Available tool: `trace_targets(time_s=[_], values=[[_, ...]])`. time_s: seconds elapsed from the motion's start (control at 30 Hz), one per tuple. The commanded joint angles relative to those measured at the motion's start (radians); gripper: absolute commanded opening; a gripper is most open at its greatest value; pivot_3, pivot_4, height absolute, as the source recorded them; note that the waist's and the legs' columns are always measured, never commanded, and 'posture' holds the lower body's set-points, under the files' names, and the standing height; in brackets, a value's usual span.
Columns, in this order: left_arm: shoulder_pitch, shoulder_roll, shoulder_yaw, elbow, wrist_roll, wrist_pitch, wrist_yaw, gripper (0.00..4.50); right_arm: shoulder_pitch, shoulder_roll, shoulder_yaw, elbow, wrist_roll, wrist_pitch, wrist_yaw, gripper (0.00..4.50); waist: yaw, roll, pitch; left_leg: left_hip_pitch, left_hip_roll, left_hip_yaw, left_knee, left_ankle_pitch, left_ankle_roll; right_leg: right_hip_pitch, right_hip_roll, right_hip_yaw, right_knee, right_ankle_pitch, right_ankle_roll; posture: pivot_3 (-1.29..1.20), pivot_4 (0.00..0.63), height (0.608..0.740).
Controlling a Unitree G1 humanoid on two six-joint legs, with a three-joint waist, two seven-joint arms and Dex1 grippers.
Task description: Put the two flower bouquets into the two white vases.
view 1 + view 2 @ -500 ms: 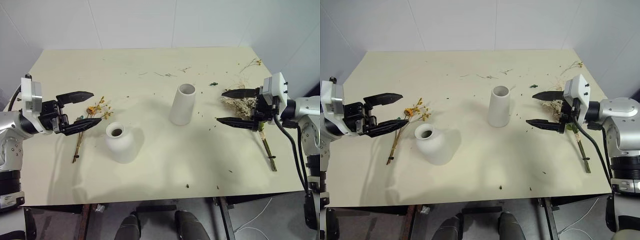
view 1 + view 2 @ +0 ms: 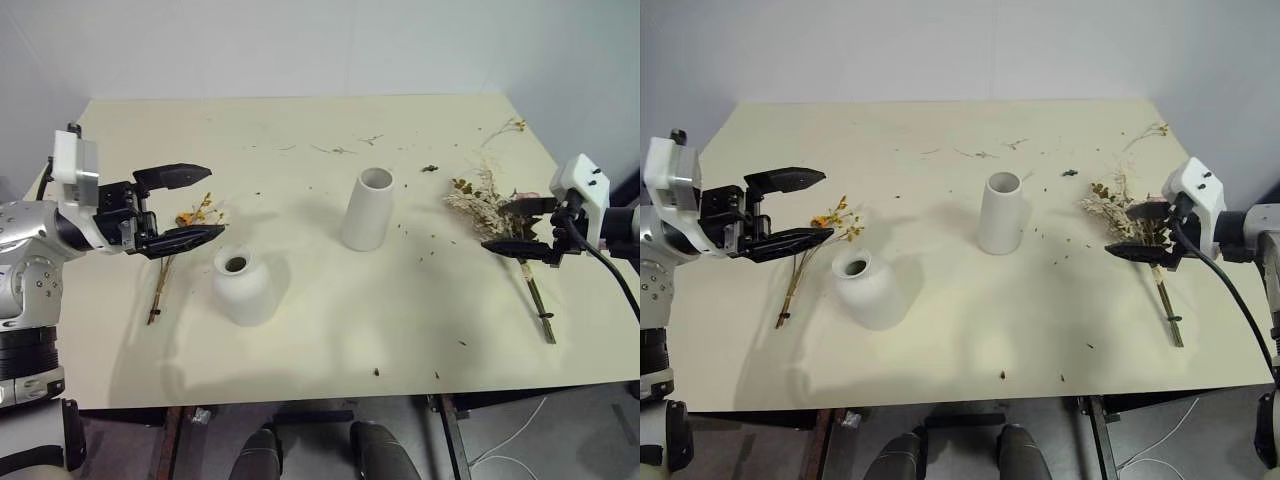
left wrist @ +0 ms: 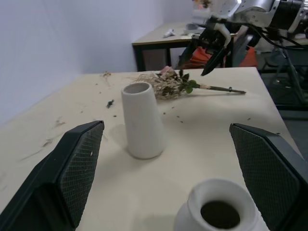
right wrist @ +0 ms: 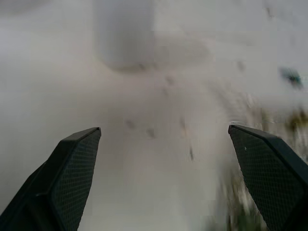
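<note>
Both bouquets lie on your desk (image 2: 300,130), vases empty.
Your left end effector (image 2: 186,209) hangs spread over the sprig (image 2: 190,218); your right end effector (image 2: 518,227) spread at the bushy bunch (image 2: 482,203).

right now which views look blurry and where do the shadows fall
Right wrist view: smeared all over, the tall vase only a pale blur. Left wrist view: sharp on the tall vase and the big bouquet, softer on the short vase at the near edge. Left eye view: crisp, with soft shadows on the table beside both vases and under the left gripper.
</note>
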Motion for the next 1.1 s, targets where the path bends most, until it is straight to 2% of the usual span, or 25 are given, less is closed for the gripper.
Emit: trace_targets(time_s=[0.03,0.13,0.33,0.57,0.8,0.9,1.1], values=[[-0.006,0.018,0.019,-0.068,-0.027,0.024,0.015,4.47,-0.033,-0.045,0.0,0.011,-0.022,0.103,-0.02,4.5,-0.004,0.0,0.0,0.0,0.0,0.001,0.0,0.0,0.0,0.0,0.0,0.001,0.0,0.0,0.0,0.0,0.15,0.74],[0.0,0.016,0.026,-0.095,-0.036,0.042,0.028,4.47,-0.055,-0.056,0.048,0.071,-0.099,0.141,-0.055,4.5,-0.004,0.0,0.0,0.001,0.0,0.003,0.0,0.0,0.0,-0.001,0.0,0.002,0.001,0.0,0.0,0.0,0.15,0.74],[0.059,0.008,0.051,-0.197,-0.075,0.095,0.078,4.47,-0.195,-0.021,0.155,0.296,-0.236,0.249,-0.129,4.5,-0.002,0.001,0.0,0.0,0.0,0.006,0.003,-0.002,0.002,-0.001,0.0,0.005,0.0,0.001,0.002,0.0,0.15,0.74],[0.146,0.022,0.107,-0.295,-0.124,0.147,0.135,4.47,-0.302,0.048,0.229,0.563,-0.336,0.211,-0.139,4.5,-0.005,0.0,0.0,0.0,0.0,0.008,0.004,-0.003,0.003,-0.001,0.0,0.006,-0.001,0.001,0.002,0.0,0.15,0.74],[0.173,0.03,0.13,-0.333,-0.15,0.17,0.162,4.47,-0.371,0.107,0.269,0.72,-0.401,0.187,-0.126,4.5,-0.006,0.001,0.0,0.0,0.0,0.009,0.008,-0.003,0.003,0.0,0.0,0.008,0.0,0.002,0.004,0.0,0.15,0.74],[0.171,0.034,0.132,-0.333,-0.155,0.17,0.165,4.5,-0.39,0.123,0.268,0.773,-0.42,0.145,-0.144,3.86,-0.006,0.0,0.0,0.0,0.0,0.009,0.009,-0.003,0.003,0.0,0.0,0.008,0.0,0.002,0.004,0.0,0.15,0.74],[0.162,0.044,0.12,-0.317,-0.157,0.165,0.141,4.5,-0.425,0.14,0.245,0.818,-0.422,0.123,-0.137,1.82,-0.007,0.0,0.0,0.0,0.0,0.009,0.011,-0.003,0.003,0.001,0.0,0.008,0.0,0.003,0.005,0.0,0.15,0.74]])
